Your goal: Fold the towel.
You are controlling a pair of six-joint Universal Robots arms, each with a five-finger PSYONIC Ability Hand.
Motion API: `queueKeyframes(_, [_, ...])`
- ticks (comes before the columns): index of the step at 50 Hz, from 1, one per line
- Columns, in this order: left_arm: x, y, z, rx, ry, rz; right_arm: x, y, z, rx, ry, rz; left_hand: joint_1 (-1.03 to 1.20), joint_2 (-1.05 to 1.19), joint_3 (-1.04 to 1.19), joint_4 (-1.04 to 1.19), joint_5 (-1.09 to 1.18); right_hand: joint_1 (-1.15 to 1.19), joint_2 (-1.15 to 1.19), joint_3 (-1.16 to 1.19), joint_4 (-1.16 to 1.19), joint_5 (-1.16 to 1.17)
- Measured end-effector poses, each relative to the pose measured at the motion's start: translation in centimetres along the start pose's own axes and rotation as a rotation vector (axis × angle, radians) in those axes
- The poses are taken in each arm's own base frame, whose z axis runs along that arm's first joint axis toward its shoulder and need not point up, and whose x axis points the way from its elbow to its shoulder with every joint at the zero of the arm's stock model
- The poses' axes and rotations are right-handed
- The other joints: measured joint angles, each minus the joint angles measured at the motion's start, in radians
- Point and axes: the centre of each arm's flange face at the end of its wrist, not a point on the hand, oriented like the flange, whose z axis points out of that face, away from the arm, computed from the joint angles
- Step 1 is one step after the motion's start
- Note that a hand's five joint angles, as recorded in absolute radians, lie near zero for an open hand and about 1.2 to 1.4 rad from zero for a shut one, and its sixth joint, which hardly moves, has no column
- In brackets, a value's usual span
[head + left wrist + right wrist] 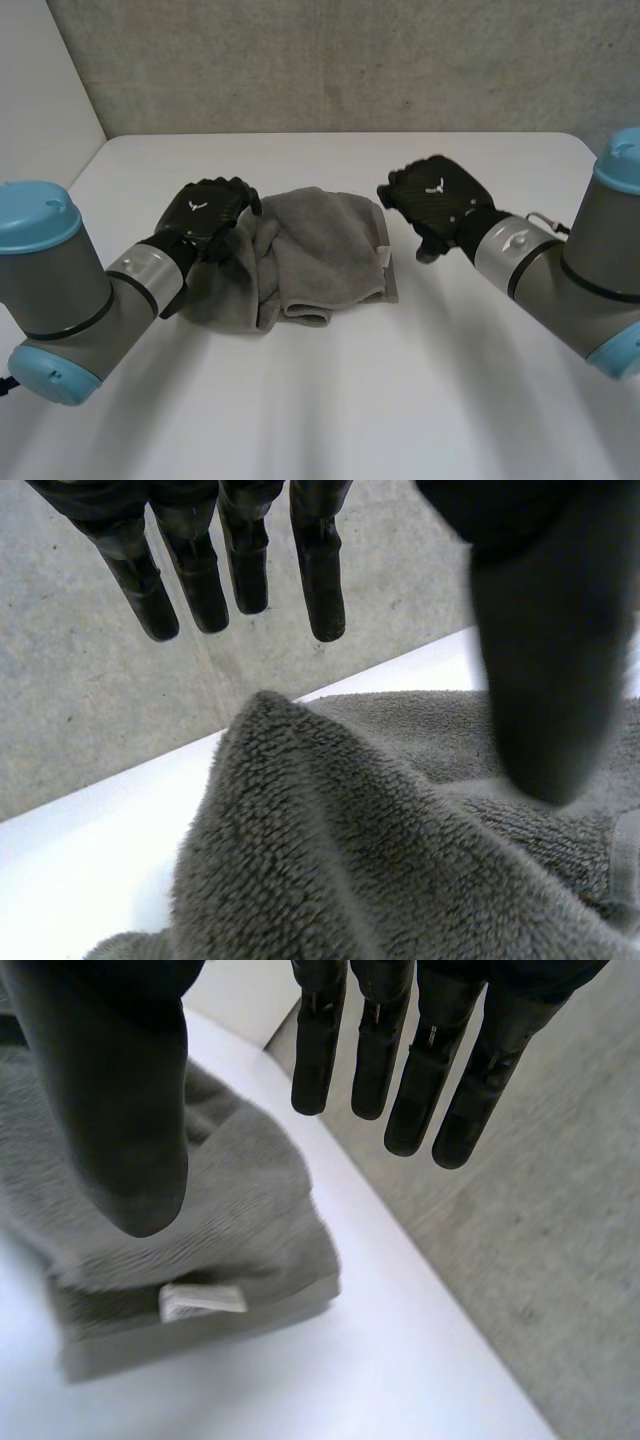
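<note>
The grey towel [325, 250] lay bunched at the middle of the white table [400, 390]. The left hand [208, 215] hung over its left edge, fingers straight, thumb apart, gripping nothing. The right hand [437, 198] hovered just right of it, likewise spread.

You have a white table [330, 400] in front of you, its far corners rounded. Behind the table's far edge stands a rough grey concrete wall [350, 60]. Beyond the table's far left corner, a plain white panel [40, 80] meets that wall.
</note>
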Motion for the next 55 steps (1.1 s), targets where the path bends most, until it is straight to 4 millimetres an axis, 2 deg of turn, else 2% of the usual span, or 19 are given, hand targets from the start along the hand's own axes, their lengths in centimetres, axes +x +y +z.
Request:
queueKeyframes(10, [0.0, -0.9, -0.5, 0.018, -0.011, 0.028, -2.4, 1.9, -1.7, -0.092, -0.031, 0.043, -0.015, -0.023, -0.024, -0.021, -0.024, 0.0, 0.0, 0.0, 0.0, 0.0])
queueKeyframes(16, [1.0, -0.8, -2.2, 0.004, 0.011, 0.025, -2.9, 3.3, -2.3, -0.126, 0.014, 0.095, -0.015, -0.023, -0.024, -0.021, -0.025, -0.001, 0.0, 0.0, 0.0, 0.0])
queueKeyframes(24, [4.8, 1.3, -5.1, -0.065, 0.107, 0.027, -3.3, 4.2, -1.6, -0.105, 0.093, 0.21, -0.015, -0.023, -0.024, -0.021, -0.025, -0.008, 0.0, -0.009, 0.0, -0.004])
queueKeyframes(29, [5.8, 3.0, -5.8, -0.118, 0.136, 0.026, -4.4, 4.5, -0.8, -0.1, 0.073, 0.244, -0.015, -0.023, -0.024, -0.021, -0.025, -0.01, 0.0, -0.009, 0.0, -0.004])
queueKeyframes(35, [5.8, 4.8, -5.3, -0.169, 0.136, 0.022, -6.2, 5.2, 0.6, -0.116, 0.034, 0.246, -0.015, -0.023, -0.024, -0.021, -0.025, -0.01, 0.0, -0.009, 0.0, -0.004])
queueKeyframes(43, [4.3, 6.7, -3.4, -0.206, 0.107, 0.088, -7.5, 6.6, 2.7, -0.149, 0.048, 0.228, -0.015, -0.023, -0.024, -0.021, -0.025, -0.009, 0.0, -0.009, 0.0, -0.002])
queueKeyframes(49, [3.4, 7.4, -2.3, -0.194, 0.077, 0.157, -7.8, 6.8, 3.8, -0.143, 0.059, 0.22, -0.015, -0.023, -0.024, -0.021, -0.024, -0.009, 0.0, -0.009, 0.0, 0.007])
queueKeyframes(55, [2.6, 7.2, -1.2, -0.157, 0.014, 0.194, -7.9, 6.8, 4.7, -0.133, 0.075, 0.213, -0.015, -0.023, -0.024, -0.021, -0.024, 0.028, 0.004, 0.011, 0.004, 0.063])
